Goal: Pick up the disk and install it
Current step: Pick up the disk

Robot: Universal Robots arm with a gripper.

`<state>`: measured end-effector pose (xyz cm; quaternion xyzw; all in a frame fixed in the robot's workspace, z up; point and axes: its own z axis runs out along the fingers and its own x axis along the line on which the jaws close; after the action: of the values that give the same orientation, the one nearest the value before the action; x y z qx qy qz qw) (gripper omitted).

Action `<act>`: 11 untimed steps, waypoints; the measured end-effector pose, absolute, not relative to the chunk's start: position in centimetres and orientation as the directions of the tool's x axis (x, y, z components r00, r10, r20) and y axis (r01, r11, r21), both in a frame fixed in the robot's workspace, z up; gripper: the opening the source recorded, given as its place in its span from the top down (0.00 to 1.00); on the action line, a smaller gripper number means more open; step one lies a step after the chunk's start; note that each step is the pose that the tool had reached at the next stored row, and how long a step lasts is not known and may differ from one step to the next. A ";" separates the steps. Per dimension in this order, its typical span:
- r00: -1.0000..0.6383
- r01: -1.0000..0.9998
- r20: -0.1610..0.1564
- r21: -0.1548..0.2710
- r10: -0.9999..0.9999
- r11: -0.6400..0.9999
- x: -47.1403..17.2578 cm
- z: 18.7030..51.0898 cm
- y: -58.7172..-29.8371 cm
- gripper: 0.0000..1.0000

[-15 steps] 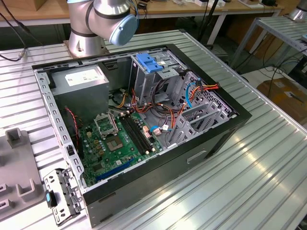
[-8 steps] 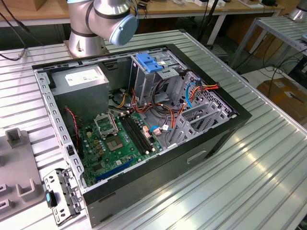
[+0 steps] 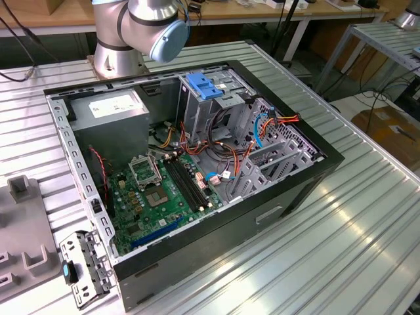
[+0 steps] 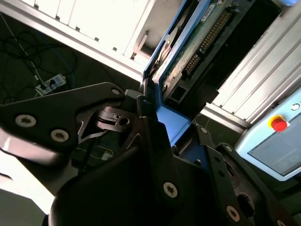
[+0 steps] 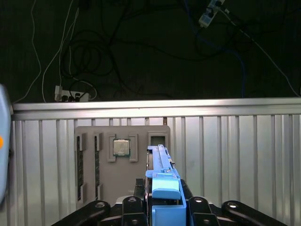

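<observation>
My gripper (image 4: 157,110) is shut on the disk (image 4: 202,37), held off the table. In the second wrist view the disk shows its green circuit-board underside and its blue plastic bracket, with dark fingers (image 4: 141,106) clamped on the bracket's end. In the first wrist view the disk (image 5: 162,181) stands edge-on, rising from between the gripper (image 5: 162,209) arms. In the exterior view the open computer case (image 3: 275,203) lies on the ribbed metal table, with its drive cage (image 3: 216,98) at the far side.
A light-blue latch plate (image 3: 205,85) tops the drive cage. Inside the case are a grey power supply box (image 3: 111,108), a green motherboard (image 3: 164,190) and loose cables. A grey fixture tray (image 5: 117,160) with a chip (image 5: 121,147) lies under the gripper. The arm's base (image 3: 121,46) stands behind the case.
</observation>
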<state>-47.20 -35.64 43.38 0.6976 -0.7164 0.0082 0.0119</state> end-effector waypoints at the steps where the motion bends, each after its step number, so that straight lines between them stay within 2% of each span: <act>1: -0.027 -1.000 0.028 0.005 -0.999 0.027 -47.2 43.5 -35.6 0.63; 11: -0.026 -1.000 0.029 0.008 -0.999 0.027 -47.2 44.3 -35.6 0.63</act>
<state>-47.18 -35.64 44.34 0.6976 -0.7164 0.0072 0.0129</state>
